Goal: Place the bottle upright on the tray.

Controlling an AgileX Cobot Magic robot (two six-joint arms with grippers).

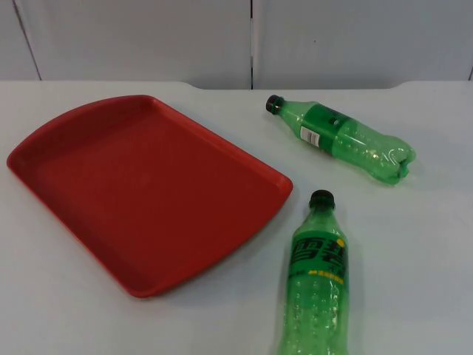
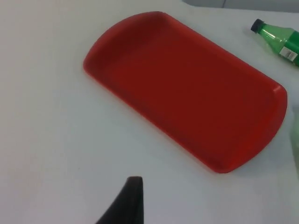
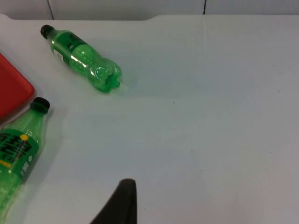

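- Left gripper: one black fingertip (image 2: 128,200) is showing in the left wrist view, hanging over bare table (image 2: 46,116) near the tray's (image 2: 187,88) long side. Can't tell whether it's spread or pressed together.
- Right gripper: one black fingertip (image 3: 122,201) is showing in the right wrist view, hanging over open table, well apart from both bottles. Same, can't tell its state.
- Tray (image 1: 148,188): red, rounded corners, raised rim, sitting at an angle on the white table (image 1: 414,222), nothing lying in it.
- Far bottle (image 1: 340,138): clear green plastic, black cap, green label with a small white patch. It's lying on its side right of the tray, cap pointing toward the tray's far corner, apart from it.
- Near bottle (image 1: 316,281): same green, black cap, green label with black characters over a yellow strip. It's lying on its side just beside the tray's near-right corner, cap pointing toward the far bottle.
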